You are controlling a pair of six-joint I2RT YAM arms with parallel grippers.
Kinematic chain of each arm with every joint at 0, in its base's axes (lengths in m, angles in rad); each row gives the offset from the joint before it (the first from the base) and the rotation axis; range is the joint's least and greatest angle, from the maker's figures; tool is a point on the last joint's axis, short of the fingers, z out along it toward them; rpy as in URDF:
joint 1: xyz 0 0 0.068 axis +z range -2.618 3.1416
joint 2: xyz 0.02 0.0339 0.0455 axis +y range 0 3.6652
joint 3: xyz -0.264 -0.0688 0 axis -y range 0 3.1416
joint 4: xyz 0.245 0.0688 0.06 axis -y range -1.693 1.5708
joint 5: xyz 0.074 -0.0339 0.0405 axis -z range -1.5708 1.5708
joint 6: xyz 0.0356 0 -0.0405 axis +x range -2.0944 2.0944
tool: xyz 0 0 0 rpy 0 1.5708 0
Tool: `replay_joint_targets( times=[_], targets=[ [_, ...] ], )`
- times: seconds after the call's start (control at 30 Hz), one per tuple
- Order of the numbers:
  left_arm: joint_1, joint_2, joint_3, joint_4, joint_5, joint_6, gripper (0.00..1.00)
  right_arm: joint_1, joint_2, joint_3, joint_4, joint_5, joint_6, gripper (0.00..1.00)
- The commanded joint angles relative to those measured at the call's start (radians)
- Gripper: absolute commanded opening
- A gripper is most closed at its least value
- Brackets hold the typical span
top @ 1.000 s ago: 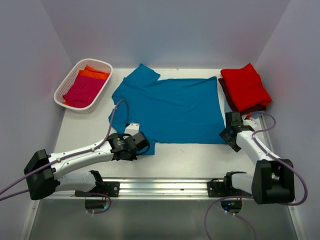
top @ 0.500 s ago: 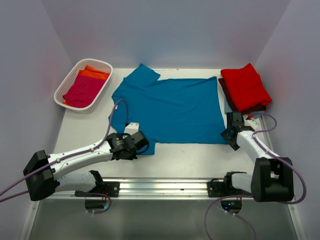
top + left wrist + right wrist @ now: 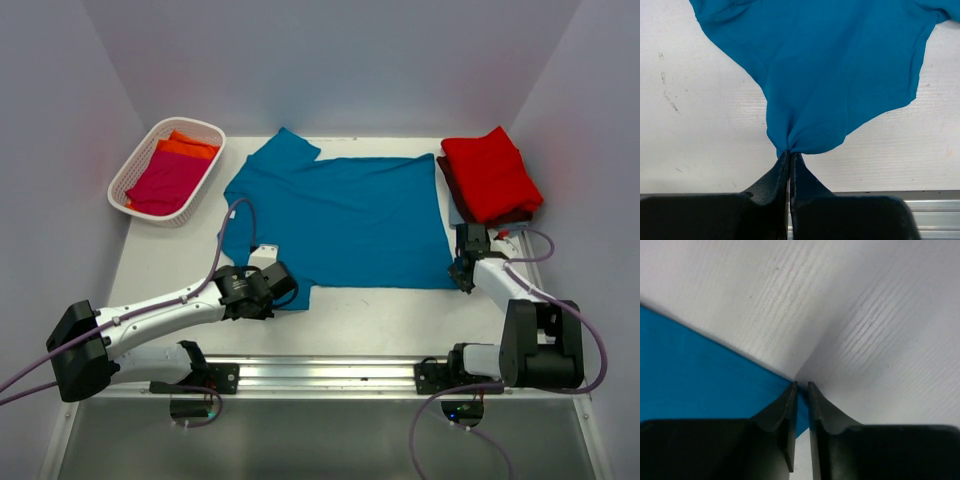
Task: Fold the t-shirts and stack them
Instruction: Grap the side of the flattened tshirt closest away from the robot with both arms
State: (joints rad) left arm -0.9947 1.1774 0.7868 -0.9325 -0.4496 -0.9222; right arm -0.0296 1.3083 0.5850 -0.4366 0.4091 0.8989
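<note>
The teal shirt [image 3: 340, 215] is lying spread just right of the basket [image 3: 186, 122]. The left gripper [image 3: 790, 154] is clenching its near corner on the basket side. The right gripper [image 3: 800, 387] is nearly closed at the near corner away from the basket; whether it is gripping cannot be told. A miss there risks dragging the fold crooked.

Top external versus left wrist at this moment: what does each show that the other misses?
Top external only: the basket of shirts, the red t-shirt folded far right, the right end effector at the teal t-shirt's near right corner. Left wrist only: the left end effector pinched shut on a bunched sleeve hem, stitching visible. Both: the teal t-shirt on the white table.
</note>
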Motion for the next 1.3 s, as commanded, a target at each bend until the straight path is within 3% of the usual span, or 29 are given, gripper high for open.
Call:
replay_joint_targets(
  times=[0.0, 0.03, 0.4, 0.47, 0.5, 0.53, 0.6, 1.27],
  targets=[
    [0.008, -0.016, -0.006, 0.017, -0.015, 0.005, 0.0, -0.006, 0.034, -0.03, 0.05, -0.03, 0.037, 0.05],
    [0.008, -0.016, -0.006, 0.015, -0.017, 0.005, 0.0, -0.004, 0.026, -0.031, 0.05, -0.032, 0.034, 0.0],
    [0.011, -0.009, -0.001, 0.012, -0.018, 0.002, 0.0, -0.006, -0.078, -0.025, -0.019, -0.032, -0.006, 0.0],
    [0.011, -0.007, 0.002, 0.011, -0.017, 0.003, 0.0, -0.006, -0.081, -0.013, -0.027, -0.047, -0.029, 0.08],
    [0.011, -0.009, 0.002, 0.011, -0.018, 0.003, 0.0, -0.006, -0.081, -0.008, -0.042, -0.049, -0.035, 0.23],
    [0.011, -0.007, 0.0, 0.011, -0.018, 0.003, 0.0, -0.006, -0.08, -0.002, -0.048, -0.053, -0.04, 0.29],
    [0.01, -0.007, 0.003, 0.009, -0.018, 0.003, 0.0, -0.007, -0.084, 0.006, -0.066, -0.053, -0.043, 0.34],
    [0.014, -0.001, 0.002, 0.004, -0.026, 0.003, 0.0, -0.006, -0.132, -0.065, -0.057, -0.142, -0.031, 0.34]
  ],
)
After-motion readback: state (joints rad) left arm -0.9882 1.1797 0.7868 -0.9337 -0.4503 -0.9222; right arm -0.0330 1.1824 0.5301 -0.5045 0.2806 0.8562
